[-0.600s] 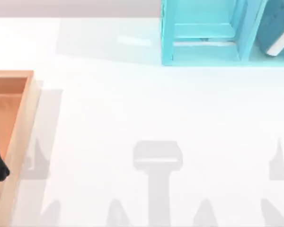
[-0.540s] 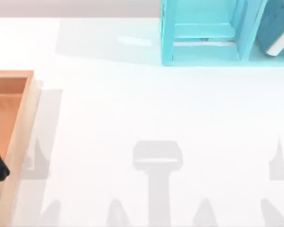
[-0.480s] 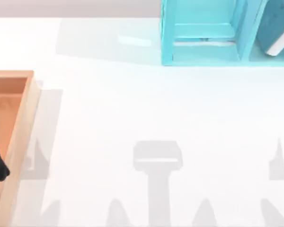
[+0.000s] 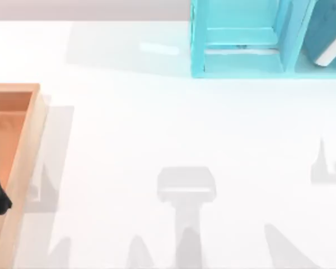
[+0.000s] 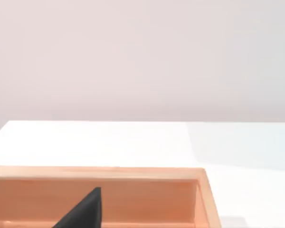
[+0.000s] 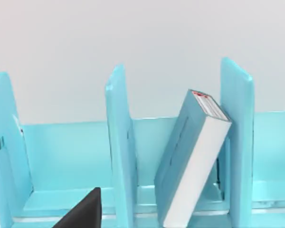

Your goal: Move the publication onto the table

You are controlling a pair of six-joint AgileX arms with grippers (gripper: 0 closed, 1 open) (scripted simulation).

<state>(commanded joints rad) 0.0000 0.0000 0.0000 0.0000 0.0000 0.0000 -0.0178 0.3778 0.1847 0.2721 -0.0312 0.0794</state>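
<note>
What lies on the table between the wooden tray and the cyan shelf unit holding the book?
In the top view, bare white table lies between the wooden tray and shelf unit.

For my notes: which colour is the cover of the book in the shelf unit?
Teal-blue cover, white page edges: the book leans in the cyan shelf unit, clearest in the right wrist view.

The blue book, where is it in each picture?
Top view: the book stands in the cyan shelf, upper right corner.
Left wrist view: the book is not in it, just the wooden tray.
Right wrist view: book leaning between two dividers.
Shared landmark: the cyan shelf.
</note>
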